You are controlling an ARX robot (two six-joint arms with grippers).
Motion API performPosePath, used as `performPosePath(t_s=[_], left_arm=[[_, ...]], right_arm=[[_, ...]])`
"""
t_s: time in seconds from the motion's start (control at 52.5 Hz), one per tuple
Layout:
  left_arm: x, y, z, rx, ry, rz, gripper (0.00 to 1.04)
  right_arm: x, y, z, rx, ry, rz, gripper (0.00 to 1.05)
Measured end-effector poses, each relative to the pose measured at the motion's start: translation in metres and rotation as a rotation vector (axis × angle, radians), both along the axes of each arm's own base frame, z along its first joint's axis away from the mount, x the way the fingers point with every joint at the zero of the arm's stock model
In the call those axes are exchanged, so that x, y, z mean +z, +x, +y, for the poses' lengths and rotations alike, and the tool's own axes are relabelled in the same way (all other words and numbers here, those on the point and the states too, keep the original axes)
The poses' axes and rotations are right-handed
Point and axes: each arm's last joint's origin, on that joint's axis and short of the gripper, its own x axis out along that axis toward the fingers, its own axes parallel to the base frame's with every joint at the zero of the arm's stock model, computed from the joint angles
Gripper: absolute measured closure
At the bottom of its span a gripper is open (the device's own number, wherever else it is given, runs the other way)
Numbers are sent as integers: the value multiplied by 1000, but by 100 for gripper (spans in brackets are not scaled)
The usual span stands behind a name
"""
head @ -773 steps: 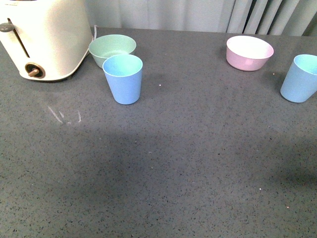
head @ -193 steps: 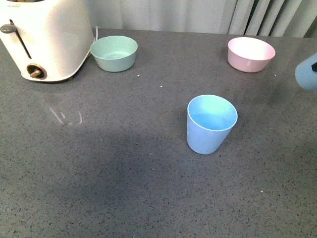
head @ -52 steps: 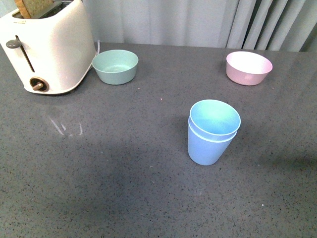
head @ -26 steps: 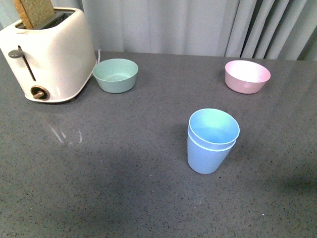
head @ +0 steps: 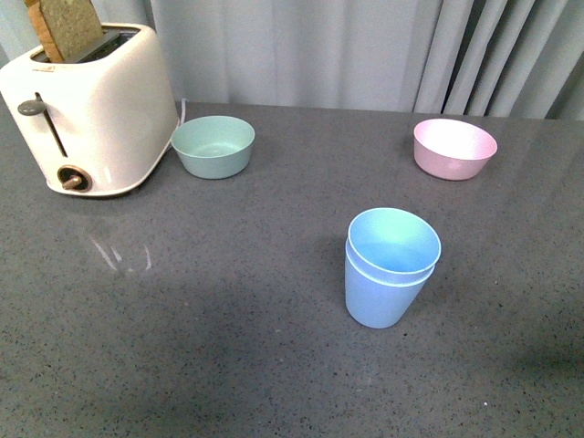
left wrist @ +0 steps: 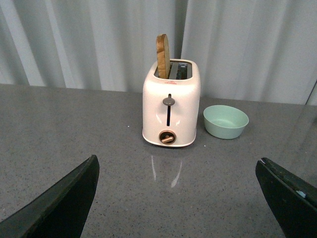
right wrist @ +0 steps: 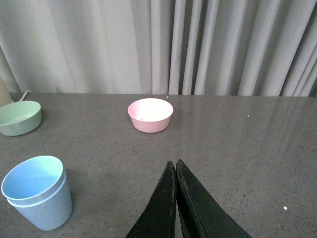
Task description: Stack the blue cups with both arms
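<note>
The two light blue cups (head: 390,269) stand nested one inside the other on the grey table, right of centre in the front view. They also show in the right wrist view (right wrist: 37,198), well apart from my right gripper (right wrist: 175,162), which is shut and empty with its tips together above the table. My left gripper (left wrist: 178,166) is open and empty, its two black fingers (left wrist: 64,201) spread wide, facing the toaster. Neither arm shows in the front view. The cups do not show in the left wrist view.
A white toaster (head: 91,105) with a slice of bread (head: 66,26) stands at the back left. A mint-green bowl (head: 213,146) sits beside it. A pink bowl (head: 454,148) sits at the back right. A grey curtain hangs behind the table.
The front camera view has tilted upward, showing more curtain and toaster. The nested cups have stayed in place. Earlier, the cups stood apart.
</note>
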Motion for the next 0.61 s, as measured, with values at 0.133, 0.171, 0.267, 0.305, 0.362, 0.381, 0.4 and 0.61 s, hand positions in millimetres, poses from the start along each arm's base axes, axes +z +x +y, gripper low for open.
performPosePath(t_s=[0.133,0.171,0.267,0.305,0.362,0.381,0.4,0.61], left_arm=[[0,0,0,0,0,0,9],[0,0,0,0,0,0,9],[0,0,0,0,0,0,9],[0,0,0,0,0,0,9],[0,0,0,0,0,0,9],[0,0,0,0,0,0,9],[0,0,0,0,0,0,9],[0,0,0,0,0,0,9]], right_arm=[[0,-2,0,0,0,2,103],[0,-3,0,0,0,1,103],[-4,-13,0,0,0,13,103],[-3,-14,0,0,0,7,103],[-3,-14,0,0,0,7,103],[-3,-14,0,0,0,6,103],[-3,-14,0,0,0,6,103],[-3,-14,0,0,0,5,103]])
